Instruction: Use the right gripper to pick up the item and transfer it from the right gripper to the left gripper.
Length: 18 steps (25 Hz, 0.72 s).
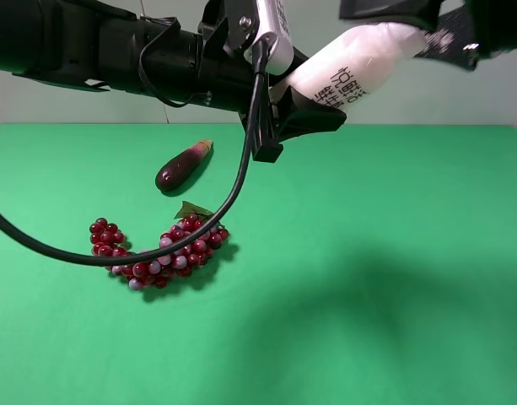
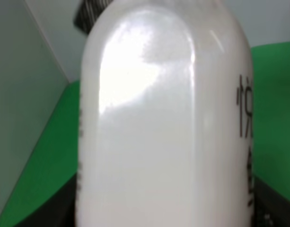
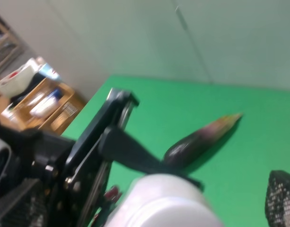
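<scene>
Bottle of white plastic with black printed characters (image 1: pixel 359 67), upper middle of frame, clamped between left gripper (image 1: pixel 302 99) and right gripper (image 1: pixel 427 34) above green tabletop (image 1: pixel 393 253).

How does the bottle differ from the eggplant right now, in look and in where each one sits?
The bottle is white with dark printed characters; the eggplant is dark purple with a paler tip. The bottle is up in the air, tilted, between the left gripper and the right gripper; the eggplant lies free on the green table, beyond the grape bunch. Both are elongated, but the bottle looks larger.
</scene>
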{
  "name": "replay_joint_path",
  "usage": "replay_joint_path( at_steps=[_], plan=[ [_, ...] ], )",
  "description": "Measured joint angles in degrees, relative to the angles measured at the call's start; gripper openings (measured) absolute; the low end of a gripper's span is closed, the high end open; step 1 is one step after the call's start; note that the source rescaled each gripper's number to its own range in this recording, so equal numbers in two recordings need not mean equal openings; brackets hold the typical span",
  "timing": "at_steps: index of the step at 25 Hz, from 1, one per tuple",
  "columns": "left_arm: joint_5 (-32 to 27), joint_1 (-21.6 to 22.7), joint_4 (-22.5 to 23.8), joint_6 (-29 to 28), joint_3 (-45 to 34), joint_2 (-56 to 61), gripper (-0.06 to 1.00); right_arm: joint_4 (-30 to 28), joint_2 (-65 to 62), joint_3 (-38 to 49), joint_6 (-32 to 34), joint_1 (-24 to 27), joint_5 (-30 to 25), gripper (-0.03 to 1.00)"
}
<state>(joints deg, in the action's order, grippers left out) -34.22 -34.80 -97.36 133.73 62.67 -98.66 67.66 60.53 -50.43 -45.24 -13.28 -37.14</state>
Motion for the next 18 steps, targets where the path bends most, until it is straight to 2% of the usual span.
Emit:
replay_joint_path(
  at_steps=[5,8,12,15,18],
  plan=[
    [0.0,0.0,0.0,-0.1,0.0,0.0,0.00,-5.5,-2.8,0.0,2.7,0.0,3.6,0.99],
    [-0.1,0.0,0.0,-0.1,0.0,0.0,0.00,-13.4,-4.1,0.0,7.2,0.0,4.4,0.99],
    [0.2,0.0,0.0,-0.1,0.0,0.0,0.00,-31.2,-7.3,0.0,21.3,-0.2,4.8,1.00],
    [0.3,0.0,0.0,-0.1,0.0,0.0,0.00,-50.2,-11.4,0.0,35.4,-0.2,4.6,1.00],
    [0.2,0.1,0.0,-0.1,0.0,0.0,0.00,-65.3,-15.5,0.0,48.2,-0.2,0.5,1.00]
  ],
)
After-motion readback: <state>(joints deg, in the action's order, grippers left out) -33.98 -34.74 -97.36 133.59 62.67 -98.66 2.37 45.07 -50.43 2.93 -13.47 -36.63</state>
